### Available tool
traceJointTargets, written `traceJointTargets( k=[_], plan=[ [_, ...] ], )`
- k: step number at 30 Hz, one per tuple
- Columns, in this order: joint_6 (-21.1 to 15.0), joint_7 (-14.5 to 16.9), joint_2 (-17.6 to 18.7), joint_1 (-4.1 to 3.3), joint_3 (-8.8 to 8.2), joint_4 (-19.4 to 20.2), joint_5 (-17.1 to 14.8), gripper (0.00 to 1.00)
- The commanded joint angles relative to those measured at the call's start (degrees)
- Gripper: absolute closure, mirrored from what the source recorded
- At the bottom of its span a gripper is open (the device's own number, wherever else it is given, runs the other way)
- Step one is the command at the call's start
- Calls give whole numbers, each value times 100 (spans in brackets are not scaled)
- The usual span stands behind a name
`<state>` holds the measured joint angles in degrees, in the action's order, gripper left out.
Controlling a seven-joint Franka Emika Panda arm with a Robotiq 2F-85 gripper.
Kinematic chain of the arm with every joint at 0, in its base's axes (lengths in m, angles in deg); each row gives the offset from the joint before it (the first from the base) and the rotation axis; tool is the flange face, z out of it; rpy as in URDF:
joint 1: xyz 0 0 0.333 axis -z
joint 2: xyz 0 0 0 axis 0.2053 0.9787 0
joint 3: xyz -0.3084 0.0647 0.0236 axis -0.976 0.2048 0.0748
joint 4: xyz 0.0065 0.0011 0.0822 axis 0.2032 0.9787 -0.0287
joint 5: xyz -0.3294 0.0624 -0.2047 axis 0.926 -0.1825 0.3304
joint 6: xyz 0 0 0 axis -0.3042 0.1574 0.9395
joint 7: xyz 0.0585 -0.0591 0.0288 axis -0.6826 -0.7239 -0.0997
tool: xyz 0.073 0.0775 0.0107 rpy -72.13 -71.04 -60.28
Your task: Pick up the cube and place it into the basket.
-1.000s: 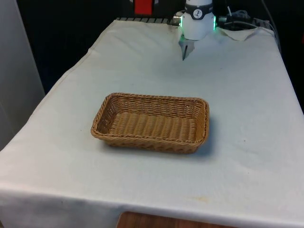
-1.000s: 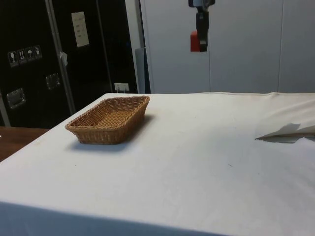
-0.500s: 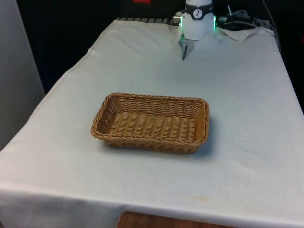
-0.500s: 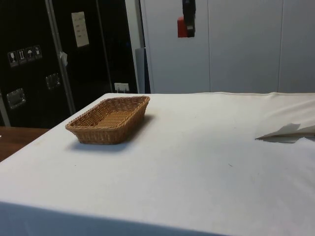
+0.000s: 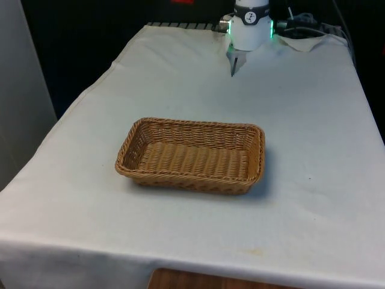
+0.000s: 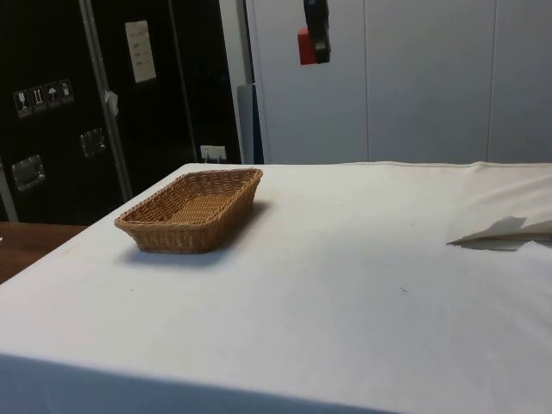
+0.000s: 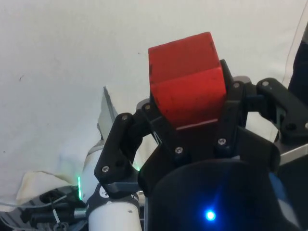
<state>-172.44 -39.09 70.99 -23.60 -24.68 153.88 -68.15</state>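
Fingers: I had the gripper point(image 7: 192, 103) clamped on the cube point(image 6: 304, 46).
Change: it travelled basketward, high up.
Basket point(image 5: 191, 155): empty; lowering remained.

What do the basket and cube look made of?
Basket: woven wicker or rattan, tan with a slight sheen; the interlaced strands and braided rim show it.
Cube: solid red and matte, with slightly scuffed edges; painted wood or plastic, can't tell which. It sits clamped in the gripper.
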Motion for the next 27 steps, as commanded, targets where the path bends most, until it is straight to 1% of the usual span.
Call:
traceJointTargets(
  k=[1,5,6,7,9,14,15,16,18,23,24,25,27],
  plan=[
    [143,-29,115,-17,46,-120,-17,96],
    [281,-63,315,-17,155,-327,-23,96],
    [201,-40,258,0,138,-269,0,96],
    [298,-63,367,-17,172,-372,-29,96],
    [315,-69,493,-11,212,-487,-40,96],
    [327,-86,682,-11,264,-688,-115,96],
    [258,-69,642,0,252,-630,-74,96],
    [321,-92,722,-11,269,-728,-132,96],
    [315,-126,831,-11,304,-842,-172,96],
    [309,-206,1020,-11,355,-1043,-235,96],
    [258,-201,1026,0,367,-1043,-212,96],
    [309,-235,1094,-11,384,-1123,-258,96],
    [315,-264,1169,-11,407,-1209,-281,96]
  ],
)
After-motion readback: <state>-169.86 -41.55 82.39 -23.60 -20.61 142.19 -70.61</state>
